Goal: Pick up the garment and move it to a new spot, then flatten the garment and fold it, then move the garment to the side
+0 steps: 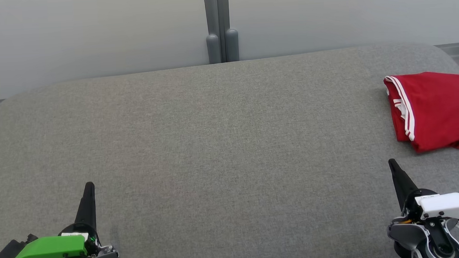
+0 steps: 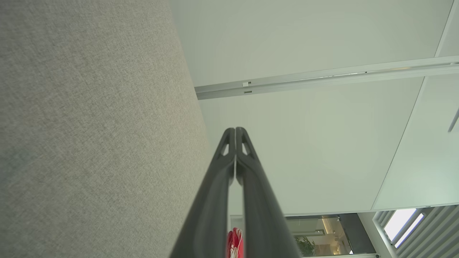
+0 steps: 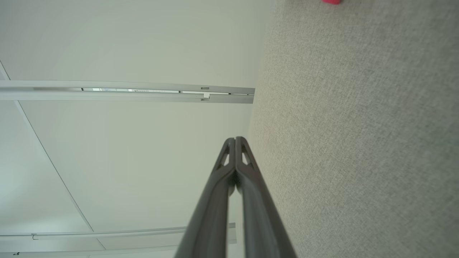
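Note:
The garment (image 1: 436,108) is red with white stripes along one edge, folded into a compact pile at the far right of the grey fabric surface (image 1: 214,145), running off the right edge of the head view. A sliver of the garment (image 2: 235,243) shows between the left fingers, and a red speck of the garment (image 3: 331,1) sits at the top of the right wrist view. My left gripper (image 1: 89,186) is shut and empty at the lower left. My right gripper (image 1: 392,162) is shut and empty at the lower right, just short of the garment's near edge.
A pale wall rises behind the surface, with a grey post (image 1: 220,27) at its middle. The surface's rounded back edge curves down at both far corners. Both wrist views look along the shut fingers (image 2: 235,143) (image 3: 235,150) toward wall and ceiling panels.

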